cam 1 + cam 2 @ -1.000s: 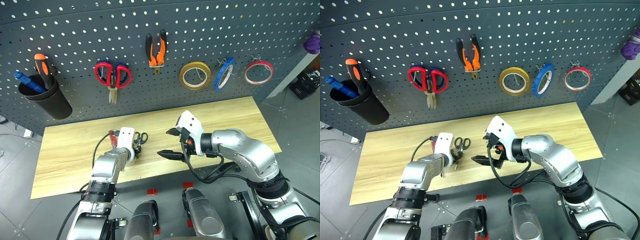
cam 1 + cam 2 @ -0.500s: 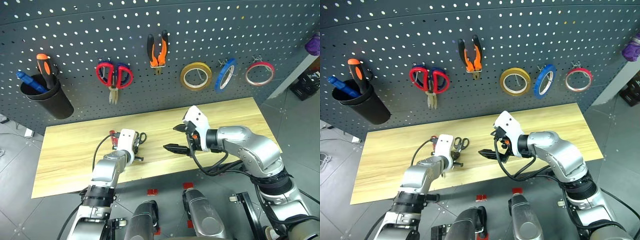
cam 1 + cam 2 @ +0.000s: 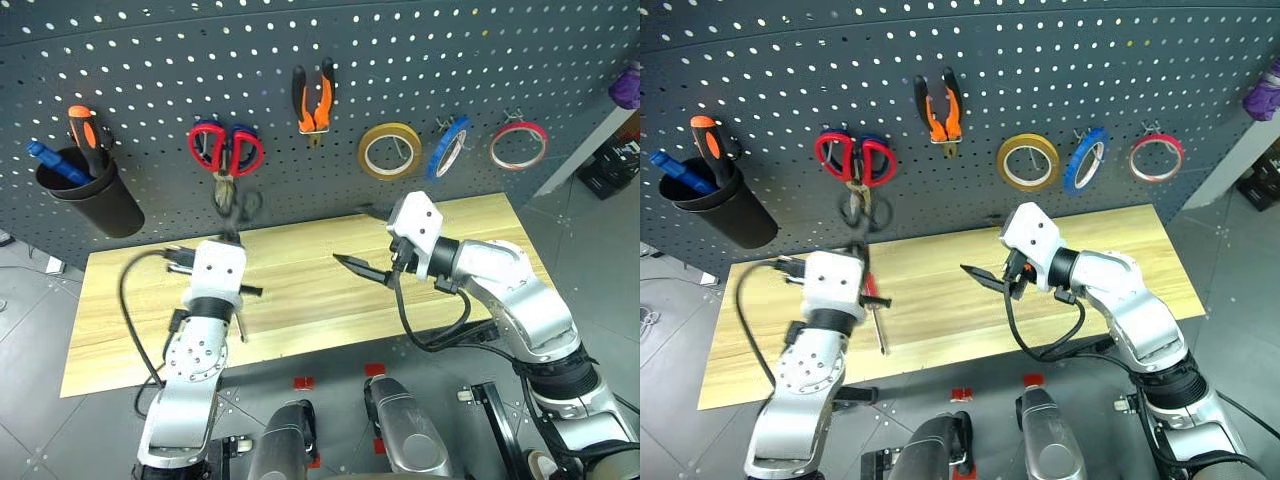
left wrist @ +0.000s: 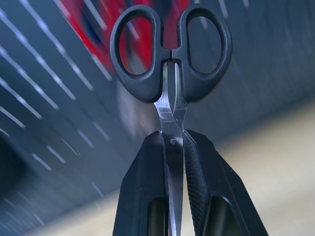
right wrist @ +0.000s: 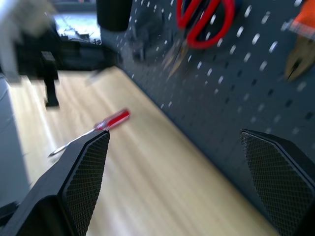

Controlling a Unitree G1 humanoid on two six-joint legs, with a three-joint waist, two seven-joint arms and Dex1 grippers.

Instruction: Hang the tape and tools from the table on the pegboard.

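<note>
Wooden table [image 3: 940,270] carries screwdriver [image 3: 875,310]; left hand [image 4: 172,147] clamps scissors [image 4: 171,49] (blades pinched), right hand [image 5: 172,162] wide.

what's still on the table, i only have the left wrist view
Observer: Just the red screwdriver, lying flat left of centre.
Operator: is the right gripper free
Observer: Yes, the right gripper is open and empty above the table.
Operator: pliers and tape done
Observer: Both hang on the pegboard: pliers and blue tape.
</note>
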